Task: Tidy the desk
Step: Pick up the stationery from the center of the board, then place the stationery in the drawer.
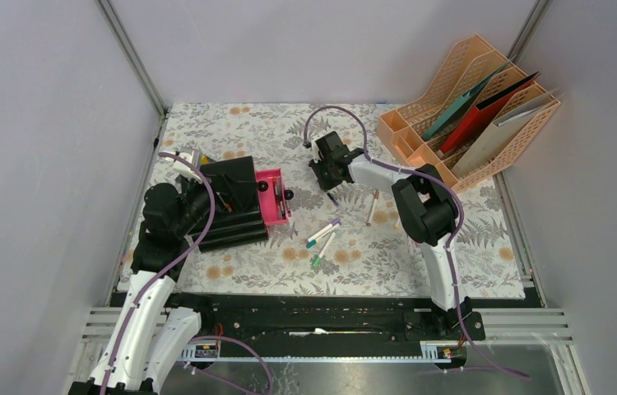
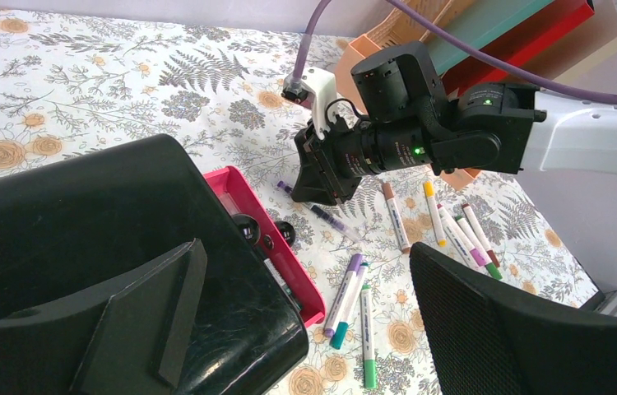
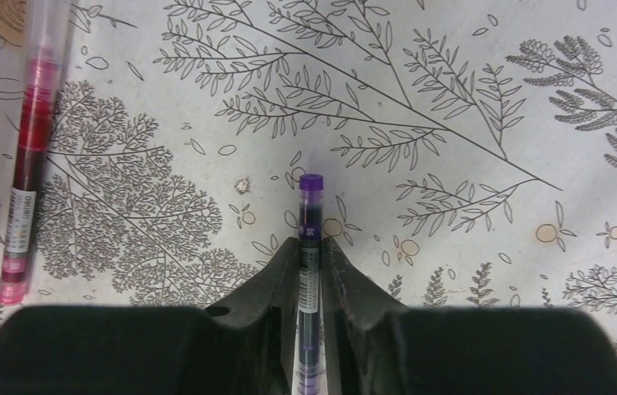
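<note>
The desk (image 1: 420, 255) is covered in pale fern-print cloth. My right gripper (image 3: 312, 247) points down at its middle and is shut on a purple pen (image 3: 312, 206), whose cap end pokes out past the fingertips and lies against the cloth. The same gripper (image 1: 331, 189) and pen (image 2: 326, 214) show in the other views. My left gripper (image 2: 305, 271) is open wide and holds nothing. It hovers by an open black pencil case (image 1: 243, 226) with a pink inner tray (image 1: 272, 196).
Purple, teal and green markers (image 2: 350, 300) lie beside the pink tray (image 2: 280, 247). Several more markers (image 2: 453, 230) lie to the right. A red pen (image 3: 30, 140) lies left of the right gripper. An orange file organizer (image 1: 470, 115) with folders stands back right.
</note>
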{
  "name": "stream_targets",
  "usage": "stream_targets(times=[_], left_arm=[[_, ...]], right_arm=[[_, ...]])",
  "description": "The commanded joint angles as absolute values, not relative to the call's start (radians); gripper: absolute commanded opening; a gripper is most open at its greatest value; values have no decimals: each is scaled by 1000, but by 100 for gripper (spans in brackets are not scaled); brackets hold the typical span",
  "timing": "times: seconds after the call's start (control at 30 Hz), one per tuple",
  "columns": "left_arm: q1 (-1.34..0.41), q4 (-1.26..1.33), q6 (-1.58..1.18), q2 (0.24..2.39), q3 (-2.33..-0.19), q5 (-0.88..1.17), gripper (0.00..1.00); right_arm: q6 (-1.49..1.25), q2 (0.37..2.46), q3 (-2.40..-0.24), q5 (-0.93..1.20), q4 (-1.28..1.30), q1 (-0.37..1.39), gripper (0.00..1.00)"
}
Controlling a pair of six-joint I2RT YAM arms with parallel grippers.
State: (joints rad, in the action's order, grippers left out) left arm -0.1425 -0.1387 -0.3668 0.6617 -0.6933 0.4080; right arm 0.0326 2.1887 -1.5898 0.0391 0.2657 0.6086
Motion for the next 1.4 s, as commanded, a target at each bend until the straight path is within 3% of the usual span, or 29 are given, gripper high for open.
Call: stream_targets(times=[0.0,0.27,0.6,0.87,1.1,1.37], left_arm=[[-137,-86,-365,651,-689,420,99],[-137,-90,-362,649,-691,413,99],[-135,-89,-361,642,-691,410,99],[-133,-91,-359,633,-692,397,99],[-128,-79,-356,599,-685,381,99],[-127,-66,-351,568,-672,357,99]], right_arm=[[-27,2232,-1571,117,348,622,17],[-5,2164,-1557,173,277,595,0],[-24,1934,-1415,369,145,540,0],[-135,1853,-1437,512,114,540,0],[-326,1905,-1586,634,102,571,0],[-655,2033,-1673,600,28,623,0]])
